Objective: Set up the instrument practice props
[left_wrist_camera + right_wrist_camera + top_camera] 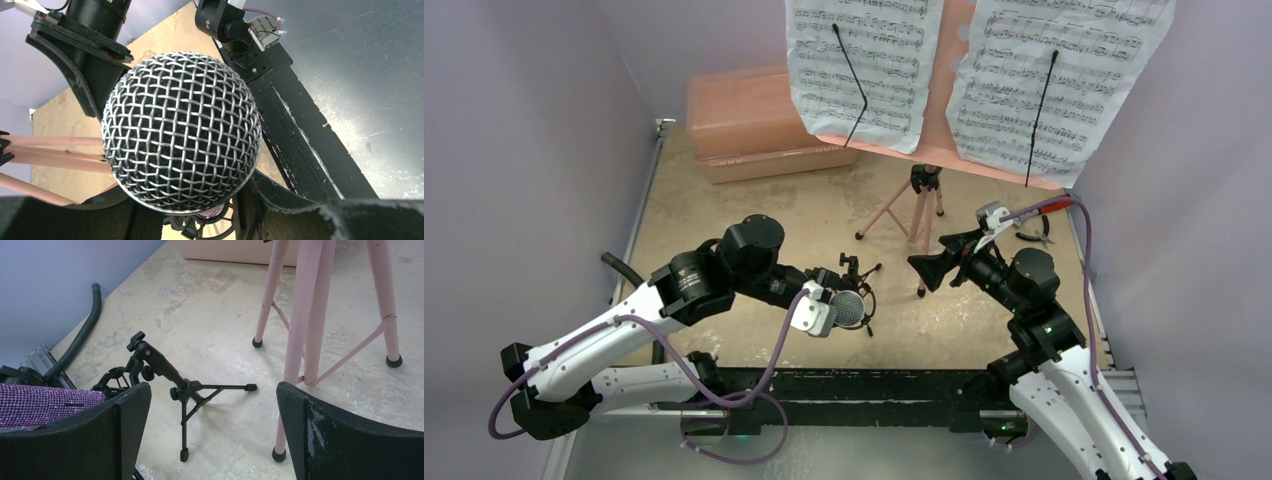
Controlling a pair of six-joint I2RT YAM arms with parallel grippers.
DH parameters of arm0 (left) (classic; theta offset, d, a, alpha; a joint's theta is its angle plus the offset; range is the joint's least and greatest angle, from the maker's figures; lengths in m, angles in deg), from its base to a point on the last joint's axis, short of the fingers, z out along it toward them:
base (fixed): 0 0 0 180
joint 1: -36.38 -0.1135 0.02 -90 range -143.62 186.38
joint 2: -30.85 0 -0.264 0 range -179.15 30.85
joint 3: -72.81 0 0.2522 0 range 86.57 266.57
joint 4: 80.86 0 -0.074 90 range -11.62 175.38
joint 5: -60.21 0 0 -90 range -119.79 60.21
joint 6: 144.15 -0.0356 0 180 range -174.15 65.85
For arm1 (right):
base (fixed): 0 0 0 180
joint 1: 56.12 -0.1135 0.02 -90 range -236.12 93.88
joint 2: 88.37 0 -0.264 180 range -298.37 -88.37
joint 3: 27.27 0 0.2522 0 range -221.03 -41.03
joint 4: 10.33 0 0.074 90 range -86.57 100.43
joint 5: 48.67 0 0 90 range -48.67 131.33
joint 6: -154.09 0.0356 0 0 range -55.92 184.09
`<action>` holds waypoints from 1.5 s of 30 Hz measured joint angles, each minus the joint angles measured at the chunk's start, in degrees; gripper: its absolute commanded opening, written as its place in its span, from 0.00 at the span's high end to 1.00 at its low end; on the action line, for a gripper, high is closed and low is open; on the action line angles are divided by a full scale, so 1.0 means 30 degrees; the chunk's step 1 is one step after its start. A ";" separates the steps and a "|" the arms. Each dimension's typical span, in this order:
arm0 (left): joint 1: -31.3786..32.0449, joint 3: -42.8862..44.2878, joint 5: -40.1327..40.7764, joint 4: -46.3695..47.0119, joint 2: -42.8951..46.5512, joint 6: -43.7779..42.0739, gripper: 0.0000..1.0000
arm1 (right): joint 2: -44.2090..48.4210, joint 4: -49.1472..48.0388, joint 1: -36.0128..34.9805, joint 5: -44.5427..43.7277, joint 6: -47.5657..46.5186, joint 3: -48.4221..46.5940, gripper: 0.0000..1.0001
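The left gripper [827, 308] is clenched on the purple glitter microphone [181, 131] — mesh head jutting past its fingers, body just beside the small black tripod mic stand [186, 390]. The right gripper [212, 390] hangs low with jaws spread wide, holding nothing, near the legs of the pink music stand [305, 315] — sheet-music pages [864, 60] resting up top.

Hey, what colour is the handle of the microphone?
Sparkly purple; the microphone handle shows best in the right wrist view.
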 measured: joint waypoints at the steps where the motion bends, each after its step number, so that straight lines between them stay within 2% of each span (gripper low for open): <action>1: 0.0007 -0.0036 0.0015 0.0073 -0.0007 -0.0036 1.00 | -0.0029 0.0000 0.0000 0.0000 0.0000 0.0000 0.02; 22: 0.0022 -0.1974 0.0656 0.0707 0.0670 -0.1603 1.00 | -0.0029 0.0058 0.0000 0.0000 0.0000 0.0007 0.02; 35: 0.0109 -0.3264 0.0488 0.2113 0.1290 -0.1836 1.00 | -0.0015 0.0058 0.0000 -0.0007 -0.0007 0.0007 0.02; 45: 0.0109 -0.5384 0.0838 0.4146 0.3235 -0.1049 1.00 | 0.0226 0.0102 0.0000 -0.0007 0.0007 0.0007 0.02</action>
